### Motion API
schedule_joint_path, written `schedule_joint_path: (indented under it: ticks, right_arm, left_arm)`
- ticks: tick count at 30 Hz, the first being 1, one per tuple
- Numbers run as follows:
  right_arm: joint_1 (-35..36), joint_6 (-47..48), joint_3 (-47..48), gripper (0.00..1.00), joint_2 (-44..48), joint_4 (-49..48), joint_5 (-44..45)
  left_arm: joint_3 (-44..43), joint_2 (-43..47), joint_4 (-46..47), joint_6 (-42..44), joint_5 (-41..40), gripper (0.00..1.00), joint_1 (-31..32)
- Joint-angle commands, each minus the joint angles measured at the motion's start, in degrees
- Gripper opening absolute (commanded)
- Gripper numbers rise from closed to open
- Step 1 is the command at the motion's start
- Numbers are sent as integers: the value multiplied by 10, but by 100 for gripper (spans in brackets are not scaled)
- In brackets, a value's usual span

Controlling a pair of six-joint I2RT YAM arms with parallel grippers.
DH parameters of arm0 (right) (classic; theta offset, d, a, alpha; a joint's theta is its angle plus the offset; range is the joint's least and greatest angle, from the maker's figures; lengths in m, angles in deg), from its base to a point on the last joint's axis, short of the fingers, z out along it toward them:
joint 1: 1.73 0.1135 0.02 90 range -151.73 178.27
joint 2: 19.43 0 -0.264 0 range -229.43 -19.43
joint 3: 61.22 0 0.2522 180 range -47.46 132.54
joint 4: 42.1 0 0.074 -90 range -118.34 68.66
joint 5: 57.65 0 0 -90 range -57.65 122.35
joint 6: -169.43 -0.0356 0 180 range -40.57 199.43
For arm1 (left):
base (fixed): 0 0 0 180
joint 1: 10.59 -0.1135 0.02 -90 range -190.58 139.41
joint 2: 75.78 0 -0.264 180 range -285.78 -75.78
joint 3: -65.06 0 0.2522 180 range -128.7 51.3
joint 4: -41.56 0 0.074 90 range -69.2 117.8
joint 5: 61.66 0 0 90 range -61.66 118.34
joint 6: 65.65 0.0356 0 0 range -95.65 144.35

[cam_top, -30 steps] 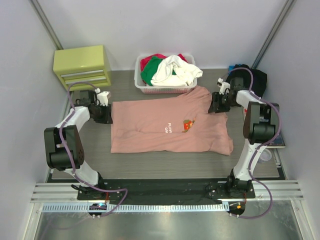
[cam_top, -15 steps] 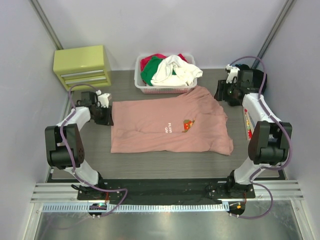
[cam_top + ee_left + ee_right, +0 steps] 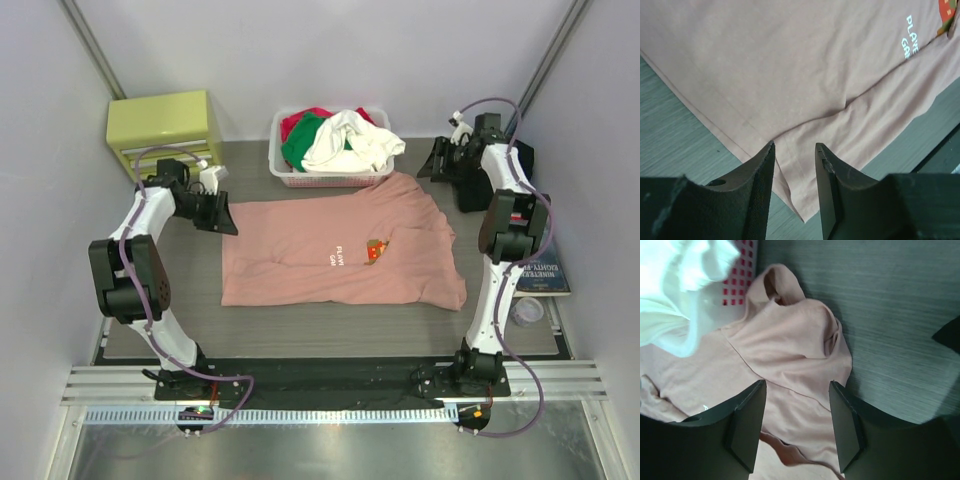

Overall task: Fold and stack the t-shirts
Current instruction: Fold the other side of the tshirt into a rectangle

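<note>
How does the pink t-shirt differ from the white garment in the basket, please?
The pink t-shirt lies spread on the table; the white garment sits crumpled in the basket. The pink t-shirt shows a chest print; the white garment shows none. Both are soft cloth.

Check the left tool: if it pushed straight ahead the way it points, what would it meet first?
Probably the salmon-pink t-shirt, near its edge: the left tool aims down at it, nothing between, though depth is unclear.

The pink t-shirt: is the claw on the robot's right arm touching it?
Apart. The right wrist view shows the right gripper open and empty, held above the pink t-shirt, which lies flat on the table below its fingers.
</note>
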Motion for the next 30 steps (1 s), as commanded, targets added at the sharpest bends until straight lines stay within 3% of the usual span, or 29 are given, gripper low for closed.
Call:
schedule_joint_path:
  ticks: [1, 12, 23, 25, 26, 28, 29, 30]
  right_arm:
    - [6, -24, 77, 59, -47, 52, -47]
    - [7, -39, 196, 58, -151, 53, -32]
    - [8, -31, 133, 57, -166, 18, -28]
    - [9, -26, 117, 49, -165, 11, -24]
    - [8, -24, 110, 33, -166, 8, -18]
    - [8, -27, 105, 22, -168, -1, -19]
    - [8, -31, 102, 4, -169, -4, -18]
    - [8, -32, 100, 1, -169, -8, -18]
  left_arm:
    - [5, -8, -47, 31, 25, 40, -3]
    - [31, -6, -37, 30, -8, 40, -3]
    - [20, -7, -36, 17, -22, 40, -3]
    - [20, -10, -35, 14, -18, 40, -3]
    - [20, -12, -35, 11, -16, 40, -3]
    - [25, -13, -32, 10, -16, 40, -3]
    - [27, -13, -31, 10, -16, 39, -3]
    - [29, -12, -30, 10, -16, 39, -3]
